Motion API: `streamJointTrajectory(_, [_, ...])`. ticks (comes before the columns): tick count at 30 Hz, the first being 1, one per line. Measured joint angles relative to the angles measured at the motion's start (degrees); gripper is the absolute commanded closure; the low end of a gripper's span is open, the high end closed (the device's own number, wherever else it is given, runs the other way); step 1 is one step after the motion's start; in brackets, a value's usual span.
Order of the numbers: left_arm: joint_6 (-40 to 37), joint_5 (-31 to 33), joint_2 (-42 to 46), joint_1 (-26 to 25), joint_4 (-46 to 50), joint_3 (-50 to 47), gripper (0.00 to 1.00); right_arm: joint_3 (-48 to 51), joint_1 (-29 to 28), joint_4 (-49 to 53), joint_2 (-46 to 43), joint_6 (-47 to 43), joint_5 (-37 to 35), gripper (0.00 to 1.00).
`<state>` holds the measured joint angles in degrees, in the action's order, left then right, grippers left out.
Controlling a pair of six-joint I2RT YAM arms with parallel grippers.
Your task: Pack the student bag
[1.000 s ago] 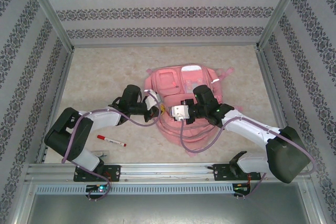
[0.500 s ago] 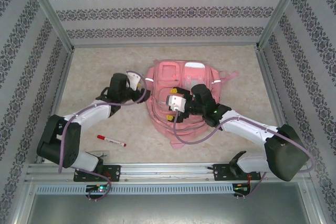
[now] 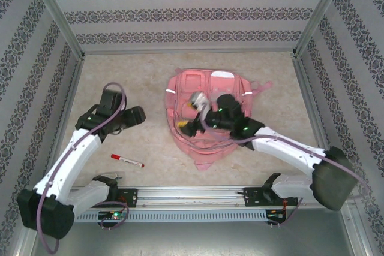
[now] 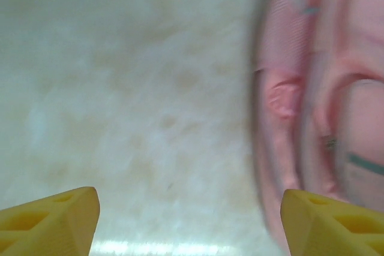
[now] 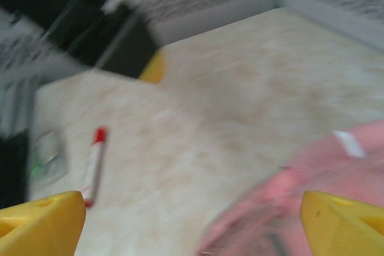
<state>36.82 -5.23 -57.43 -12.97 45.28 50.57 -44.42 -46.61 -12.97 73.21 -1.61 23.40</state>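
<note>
The left tool [image 3: 135, 116] hangs over bare desk [image 3: 120, 76] to the left of the student bag [image 3: 210, 145], well apart from it. In the left wrist view its two yellow fingertips [image 4: 51, 220] stand wide apart at the bottom corners, with nothing between them but the surface. The right tool [image 3: 186, 115] is over the left part of the bag's upper face. In the right wrist view its yellow fingertips [image 5: 342, 223] are likewise spread wide and hold nothing.

The student bag is a pink backpack lying flat near the middle of the desk, its pocketed front upward, pale strips at its left and right shoulders and a strap end reaching out to the right. In the left wrist view it shows as a blurred pink edge [image 4: 336, 88] along the right side. In the right wrist view it shows as a pink blur [image 5: 324, 172] at the lower right.

The desk is a pale beige, faintly marbled sheet, matt apart from a bright glint at the bottom of the left wrist view [image 4: 120, 88]. On it, nearer the arms and left of the bag, lies a white marker [image 3: 126, 160] with a red cap, touching nothing else; the right wrist view shows it too [image 5: 93, 166].

Three walls [image 3: 192, 13] close in the desk, papered white with dark ornamental bands. Bare aluminium posts [image 3: 57, 10] rise at the far corners, and an aluminium rail [image 3: 192, 196] along the near edge carries both arm bases. Purple cables [image 3: 114, 91] loop along the arms.
</note>
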Motion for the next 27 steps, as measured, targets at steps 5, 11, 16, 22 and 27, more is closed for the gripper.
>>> streamJointTrajectory(5, [12.7, 1.62, 1.64, 0.68, 12.63, -6.64, 0.23, -1.09, -8.9, 1.46, 8.41, -8.04, 0.09, 0.11])
streamJointTrajectory(11, [21.27, 3.85, -1.75, 0.72, 18.01, -9.77, 0.28, -3.06, -9.53, 1.9, 11.58, -12.09, -6.73, 0.11])
streamJointTrajectory(16, [25.09, 3.87, -4.15, 0.72, 15.52, -12.98, 0.31, -3.04, -9.53, 2.03, 10.84, -14.71, -12.96, 0.1])
streamJointTrajectory(22, [28.35, 3.37, -9.27, 0.74, 9.53, -17.16, 0.38, -1.11, -9.53, 2.01, 6.08, -15.1, -18.56, 0.1])
streamJointTrajectory(27, [29.2, 2.58, -14.47, 1.62, 3.32, -17.79, 0.52, -0.37, -9.55, 2.03, 4.96, -13.88, -18.71, 0.11])
